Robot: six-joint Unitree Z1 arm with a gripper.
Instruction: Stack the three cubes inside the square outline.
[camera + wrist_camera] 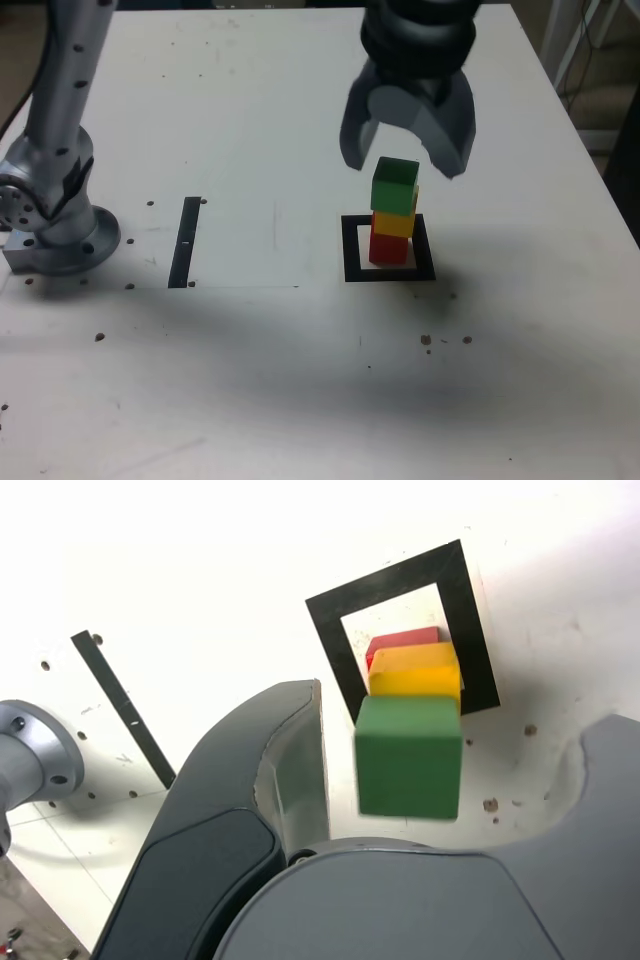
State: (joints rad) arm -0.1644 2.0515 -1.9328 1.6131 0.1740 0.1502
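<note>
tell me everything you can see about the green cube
The green cube is a small, matte, solid green block with crisp edges and no markings. It sits upright on top of the yellow cube, which rests on the red cube inside the square outline. It looks slightly offset from the yellow cube. The pincer hangs just above with its jaws spread to either side, not touching it.

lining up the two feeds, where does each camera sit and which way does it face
Exterior view: off the arm, raised, looking down across the white table; shows the grey arm base and the open dark grey gripper above the stack.
Wrist view: on the wrist, looking down between the jaws at the stack.
Both share the matte green cube on yellow cube on red cube, the black square outline and the thin black strip.
</note>
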